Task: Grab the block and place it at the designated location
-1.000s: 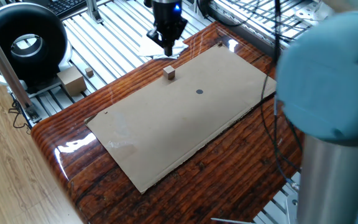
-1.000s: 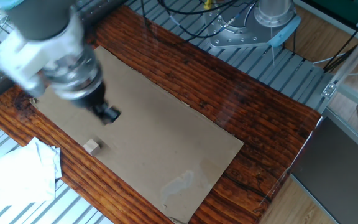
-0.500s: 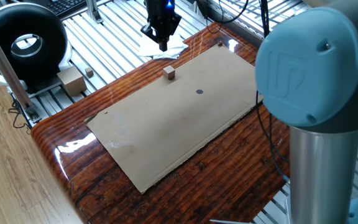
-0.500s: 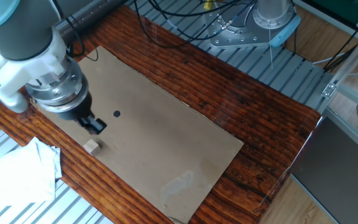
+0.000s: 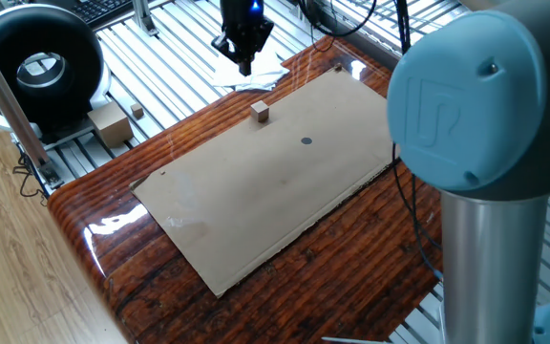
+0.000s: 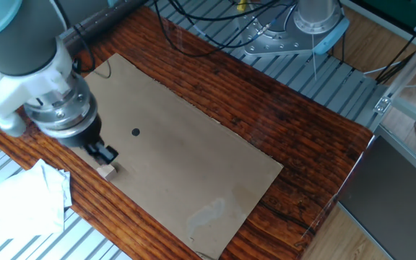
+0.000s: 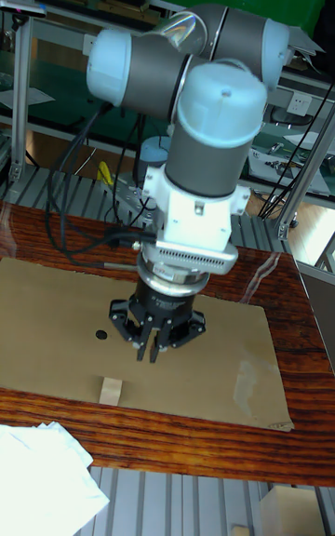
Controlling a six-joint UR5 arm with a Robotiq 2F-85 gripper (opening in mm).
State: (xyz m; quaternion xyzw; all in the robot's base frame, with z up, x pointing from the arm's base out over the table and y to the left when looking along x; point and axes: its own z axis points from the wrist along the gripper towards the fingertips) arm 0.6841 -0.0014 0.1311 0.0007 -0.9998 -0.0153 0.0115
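we see the block sitting on the cardboard sheet, close to the sheet's edge on the side where a crumpled white cloth lies on the slatted metal surface beyond the table. the dot is marked on the same sheet, a short way from the block and clear of it, with nothing covering it. the gripper hangs above the sheet near the block, holding nothing; in the tall fixed view its fingers point down and sit close to each other with only a thin gap showing, so we read them as nearly pressed together, though we cannot tell for certain. in the other fixed view the gripper's tip appears right over the block, just short of touching it. in one fixed view a small cardboard box sits off the table beside a round black device.
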